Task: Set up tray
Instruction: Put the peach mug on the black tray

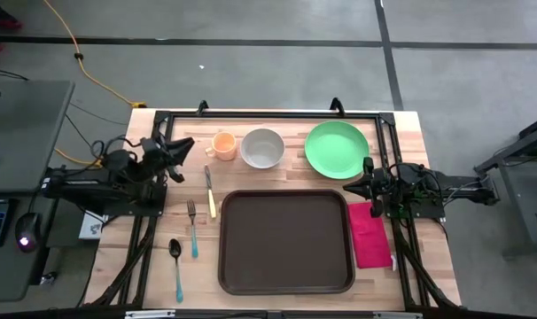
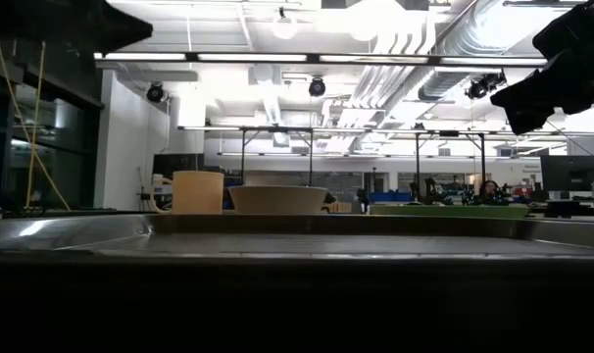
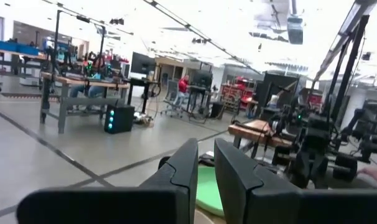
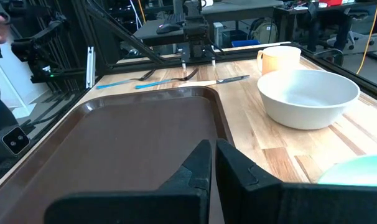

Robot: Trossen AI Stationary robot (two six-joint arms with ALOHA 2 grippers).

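The dark brown tray (image 1: 284,241) lies flat on the table's middle, empty; it also shows in the right wrist view (image 4: 126,149). Behind it stand an orange cup (image 1: 223,144), a white bowl (image 1: 262,148) and a green plate (image 1: 337,149). A knife (image 1: 210,191), a fork (image 1: 192,227) and a spoon (image 1: 175,266) lie left of the tray. A magenta napkin (image 1: 368,233) lies right of it. My left gripper (image 1: 185,145) hovers left of the cup, part open and empty. My right gripper (image 1: 352,187) hovers between plate and napkin, shut and empty.
A black frame (image 1: 268,115) runs along the table's far edge and down both sides. Bare wood lies between the tray and the dishes and along the near edge. A desk with a keyboard and mouse (image 1: 25,237) stands left of the table.
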